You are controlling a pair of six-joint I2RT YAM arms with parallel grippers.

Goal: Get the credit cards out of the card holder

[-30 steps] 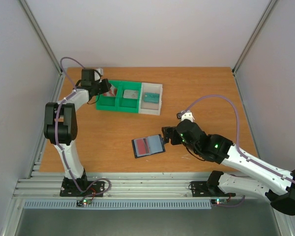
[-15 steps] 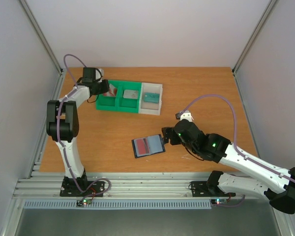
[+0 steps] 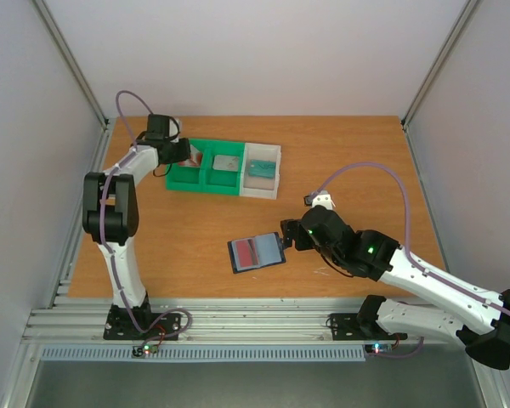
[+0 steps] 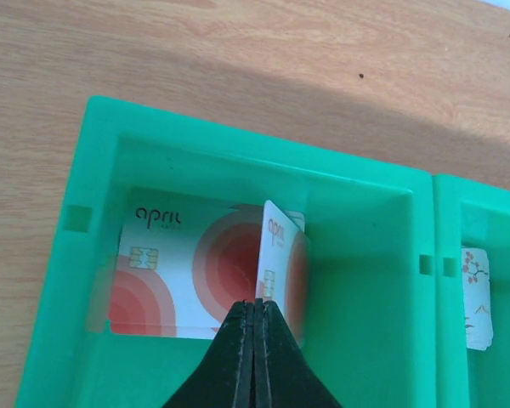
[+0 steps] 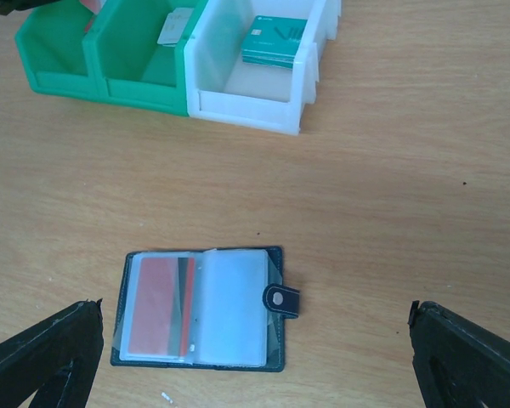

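Position of work: the left gripper [image 4: 255, 316] has its jaws pinched fully together on the lower edge of one credit card [image 4: 278, 255]. It holds the card on edge inside the end compartment of the green tray [image 4: 238, 161], at the far left of the table [image 3: 178, 238]. A second card [image 4: 178, 272] of the same pattern lies flat on the floor of that compartment, directly behind and beneath the held one. Whether the held card touches the compartment floor cannot be told from the wrist view.

The card holder [image 5: 200, 308] lies open and flat on the table, well apart from the tray, with its tab [image 5: 280, 298] pointing to the right in the right wrist view. Its left pocket shows a red card [image 5: 157, 306] with a dark stripe. The right pocket looks clear, though the plastic is too cloudy to be sure.

The right gripper [image 3: 287, 235] has its fingers spread wide and holds nothing. It sits beside the tab edge of the holder. It is not in contact with the holder.

Assessment: the task is partly done. One card is delivered to the tray and a second is in hand at the drop point, not yet released. At least one card appears to remain in the holder. What is left is to release this card, draw out the red one, and check the remaining pockets.
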